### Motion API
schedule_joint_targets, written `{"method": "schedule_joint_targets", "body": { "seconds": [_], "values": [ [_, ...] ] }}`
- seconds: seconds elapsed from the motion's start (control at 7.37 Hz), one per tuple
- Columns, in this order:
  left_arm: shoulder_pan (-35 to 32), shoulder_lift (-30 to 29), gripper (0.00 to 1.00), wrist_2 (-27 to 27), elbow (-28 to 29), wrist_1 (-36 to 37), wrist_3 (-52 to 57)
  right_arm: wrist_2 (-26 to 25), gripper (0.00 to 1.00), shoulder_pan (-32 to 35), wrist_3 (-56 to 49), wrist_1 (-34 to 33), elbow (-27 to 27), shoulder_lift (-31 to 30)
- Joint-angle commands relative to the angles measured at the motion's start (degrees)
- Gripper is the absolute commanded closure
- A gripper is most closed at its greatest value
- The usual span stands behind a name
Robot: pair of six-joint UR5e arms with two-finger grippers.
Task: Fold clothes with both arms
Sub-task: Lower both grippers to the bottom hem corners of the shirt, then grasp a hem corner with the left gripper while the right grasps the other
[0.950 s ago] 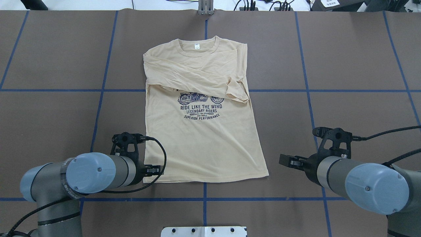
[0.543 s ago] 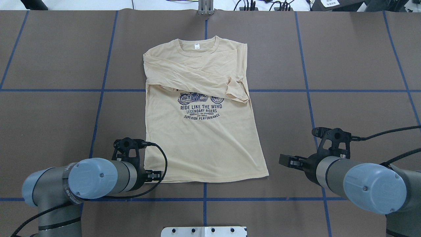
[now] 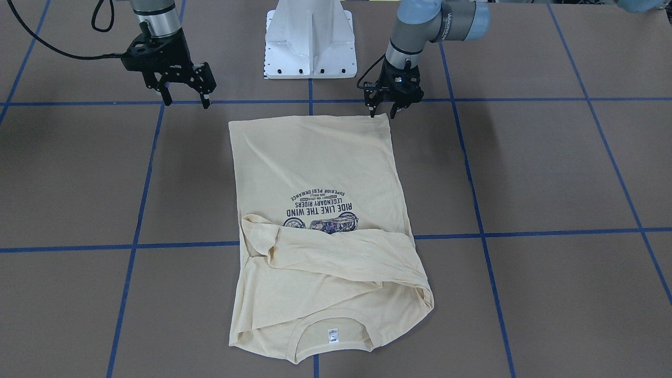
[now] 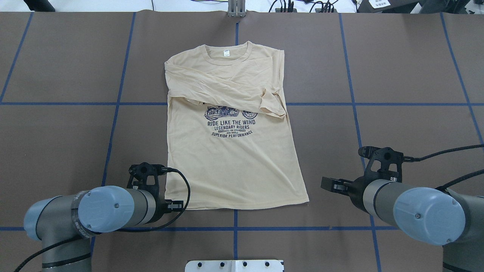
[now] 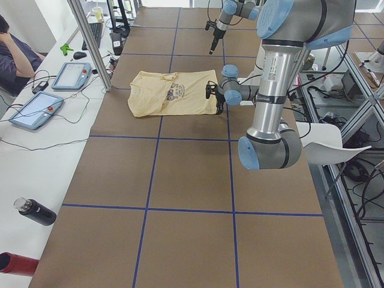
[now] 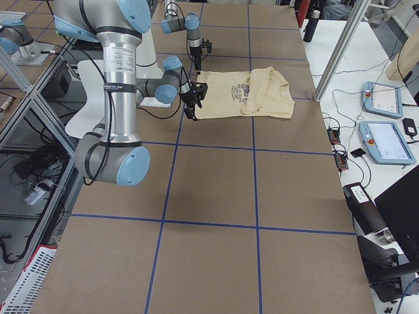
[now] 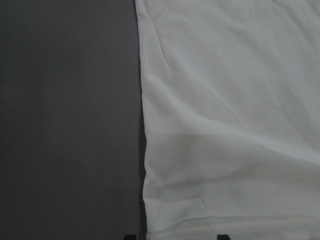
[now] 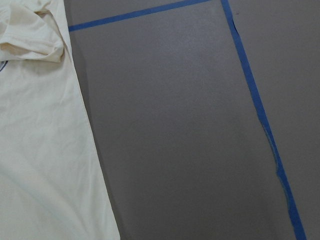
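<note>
- The left jaws stand apart, low over the shirt [image 4: 234, 166]'s near hem corner.
- The right jaws are spread wide above bare desk [image 4: 56, 132], clear of the other hem corner.
- The left arm [image 4: 106, 206] and right arm [image 4: 416, 215] reach in from the near edge.
- The shirt lies flat mid-desk, sleeves folded across it, with bare brown surface and blue tape lines [image 4: 302, 228] all round.
</note>
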Motion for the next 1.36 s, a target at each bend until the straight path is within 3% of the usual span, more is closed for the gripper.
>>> {"method": "schedule_joint_targets", "body": {
  "seconds": [0.0, 0.81, 1.09, 1.22],
  "values": [
    [0.3, 0.0, 0.56, 0.0, 0.0, 0.0, 0.0, 0.0, 0.01, 0.1, 0.0, 0.0, 0.0, 0.0],
    [0.4, 0.2, 0.56, 0.0, 0.4, 0.5, 0.1, 0.0, 0.01, 0.1, 0.0, 0.0, -0.2, 0.0],
    [0.4, 0.2, 0.77, 0.0, 0.5, 0.5, 0.1, -0.4, 0.00, 0.1, 0.0, 0.0, -0.2, -0.1],
    [0.3, 0.2, 1.00, 0.0, 0.5, 0.5, 0.1, -1.1, 0.00, 0.0, 0.0, 0.1, -0.5, -0.1]
  ]
}}
